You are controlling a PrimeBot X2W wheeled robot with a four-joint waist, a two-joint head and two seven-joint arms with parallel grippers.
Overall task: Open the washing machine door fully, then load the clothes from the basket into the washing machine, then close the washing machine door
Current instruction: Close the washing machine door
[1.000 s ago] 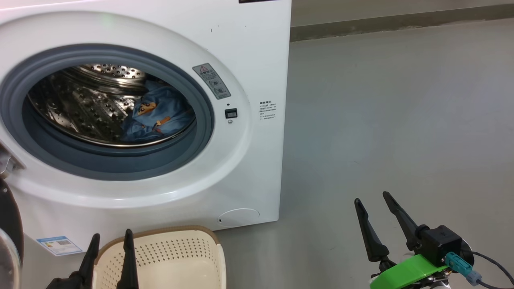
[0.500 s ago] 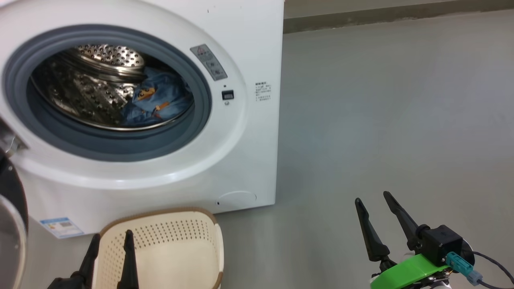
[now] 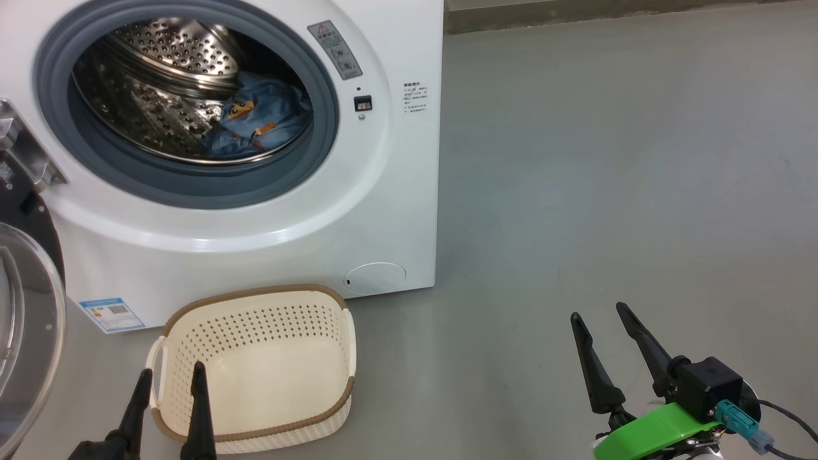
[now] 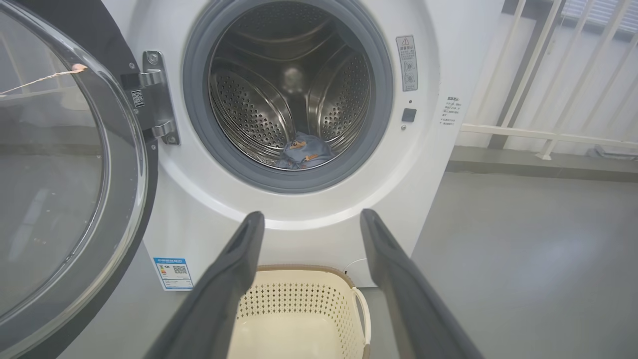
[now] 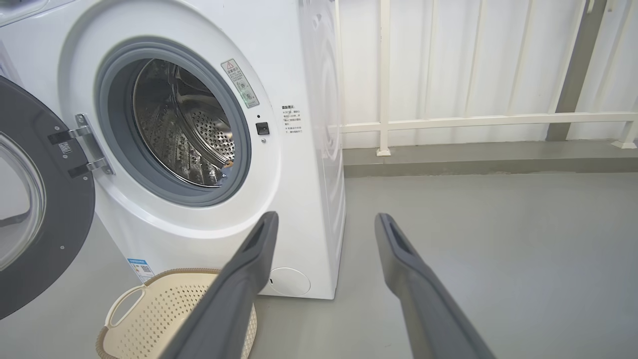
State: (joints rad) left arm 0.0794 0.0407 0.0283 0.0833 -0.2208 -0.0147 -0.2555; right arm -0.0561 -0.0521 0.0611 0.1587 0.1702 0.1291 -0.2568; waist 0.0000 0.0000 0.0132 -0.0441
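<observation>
With the left gripper and right gripper both spread wide and empty, the clothes lying inside the washing machine and the basket standing just before it, we judge that a glancing push on the washing machine door may leave it unlatched, or a low arm may knock the basket.

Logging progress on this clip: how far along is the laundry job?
Done: the washing machine door stands wide open, the clothes lie inside the washing machine, and the basket is empty. In hand: nothing; the left gripper and right gripper are open, holding nothing. Left: closing the door.
</observation>
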